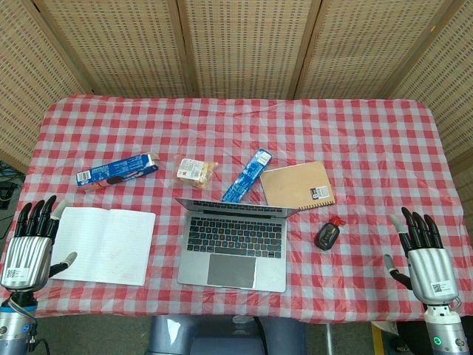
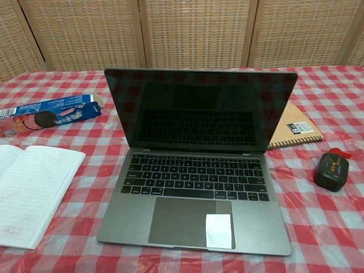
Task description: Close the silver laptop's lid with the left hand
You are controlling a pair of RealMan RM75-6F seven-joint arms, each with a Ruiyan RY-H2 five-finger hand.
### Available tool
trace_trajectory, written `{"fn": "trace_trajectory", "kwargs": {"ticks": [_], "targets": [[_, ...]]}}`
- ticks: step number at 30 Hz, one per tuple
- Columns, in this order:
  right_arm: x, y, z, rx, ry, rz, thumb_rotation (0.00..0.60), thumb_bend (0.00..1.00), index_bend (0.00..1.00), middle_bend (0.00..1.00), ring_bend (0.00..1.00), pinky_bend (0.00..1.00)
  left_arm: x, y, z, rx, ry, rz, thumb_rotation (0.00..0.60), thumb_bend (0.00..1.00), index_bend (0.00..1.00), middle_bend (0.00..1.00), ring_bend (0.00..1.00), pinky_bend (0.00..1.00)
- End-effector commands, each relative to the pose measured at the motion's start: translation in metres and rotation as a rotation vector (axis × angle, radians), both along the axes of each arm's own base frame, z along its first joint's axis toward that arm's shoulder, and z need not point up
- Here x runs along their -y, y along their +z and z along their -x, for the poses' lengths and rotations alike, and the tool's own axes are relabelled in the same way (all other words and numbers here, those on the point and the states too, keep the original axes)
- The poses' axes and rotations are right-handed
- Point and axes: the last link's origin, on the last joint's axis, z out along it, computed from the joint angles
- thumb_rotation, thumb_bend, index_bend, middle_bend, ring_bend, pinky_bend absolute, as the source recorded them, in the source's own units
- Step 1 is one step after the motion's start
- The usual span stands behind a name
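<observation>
The silver laptop [image 1: 233, 245] [image 2: 196, 170] stands open at the table's front centre, its lid upright and its dark screen facing me. My left hand [image 1: 31, 244] hovers at the front left edge of the table, fingers spread and holding nothing, well left of the laptop. My right hand [image 1: 423, 254] hovers at the front right edge, fingers spread and holding nothing. Neither hand shows in the chest view.
An open notebook [image 1: 106, 245] [image 2: 31, 190] lies between my left hand and the laptop. Behind the laptop lie a blue biscuit box [image 1: 117, 171] [image 2: 48, 115], a snack packet [image 1: 195, 171], a blue packet [image 1: 247, 175] and a brown spiral notebook [image 1: 297, 184] [image 2: 294, 129]. A small dark bottle [image 1: 327, 234] [image 2: 331, 169] lies to the laptop's right.
</observation>
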Motion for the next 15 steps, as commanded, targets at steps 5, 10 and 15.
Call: {"fn": "trace_trajectory", "kwargs": {"ticks": [5,10,15], "targets": [[0.0011,-0.0015,0.0013,0.001,-0.008,-0.002,0.6,0.58,0.0,0.0,0.0,0.0,-0.0008,0.0008,0.0003,0.003,-0.002,-0.009,0.6,0.0,0.0,0.0,0.0,0.0],[0.0013,-0.0026,0.0013,0.003,-0.008,-0.004,0.6,0.58,0.0,0.0,0.0,0.0,-0.0004,-0.0003,0.0008,0.0,-0.002,-0.005,0.6,0.0,0.0,0.0,0.0,0.0],[0.0015,-0.0025,0.0004,0.0,-0.002,0.0,0.6,0.59,0.0,0.0,0.0,0.0,-0.0009,-0.0004,0.001,0.005,0.001,0.002,0.6,0.0,0.0,0.0,0.0,0.0]]}}
